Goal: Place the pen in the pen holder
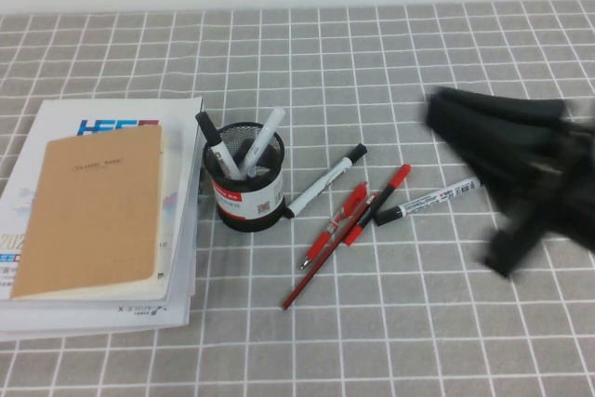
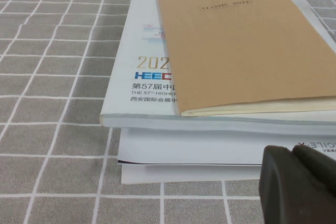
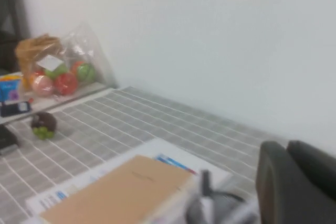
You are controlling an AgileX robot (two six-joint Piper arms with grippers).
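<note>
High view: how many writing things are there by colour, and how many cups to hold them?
White markers: 4; two stand in the pen holder, two lie loose
Red pens/pencils: 3, overlapping
Pen holders: 1
Total: 8
The left gripper hangs by the book stack; the right gripper hovers right of the pens.

Right arm: blurred dark mass at right side above tabletop, gripper not discernible there. Right gripper: fingers close together. Left gripper: low over tabletop, fingers together.
</note>
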